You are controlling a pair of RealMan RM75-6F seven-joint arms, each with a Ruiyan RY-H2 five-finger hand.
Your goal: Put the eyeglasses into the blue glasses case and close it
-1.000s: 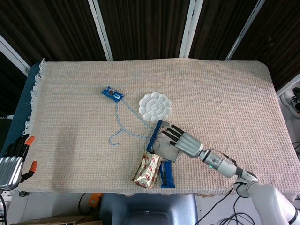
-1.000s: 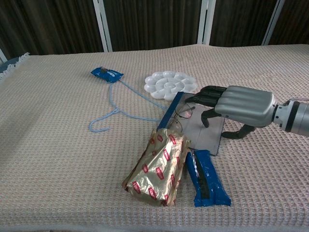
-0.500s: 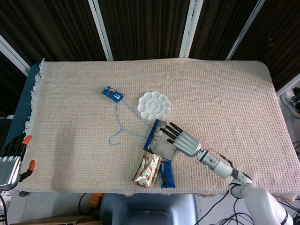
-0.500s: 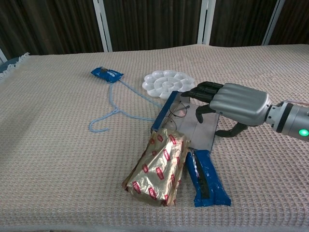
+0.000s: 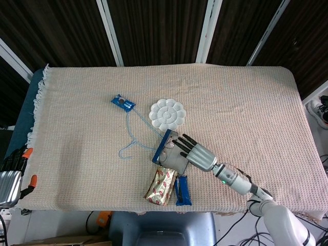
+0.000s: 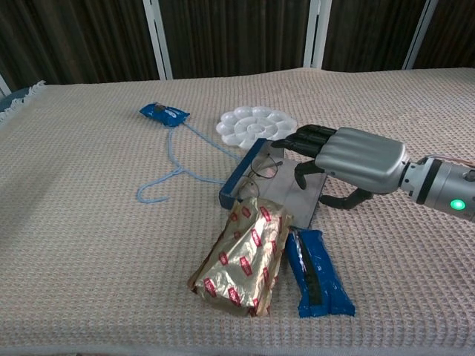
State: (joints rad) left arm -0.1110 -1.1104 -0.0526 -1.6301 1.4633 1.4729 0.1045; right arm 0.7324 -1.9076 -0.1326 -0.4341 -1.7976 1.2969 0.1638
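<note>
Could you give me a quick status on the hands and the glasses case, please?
Right robot hand over open blue glasses case, fingers by eyeglasses. Left robot hand idle off the table edge. Gold snack bag against the case's near end.

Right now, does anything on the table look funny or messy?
Yes. The blue glasses case lies open and slanted, its corner tucked against the gold snack bag. The eyeglasses lie inside the open case, under the right hand.
</note>
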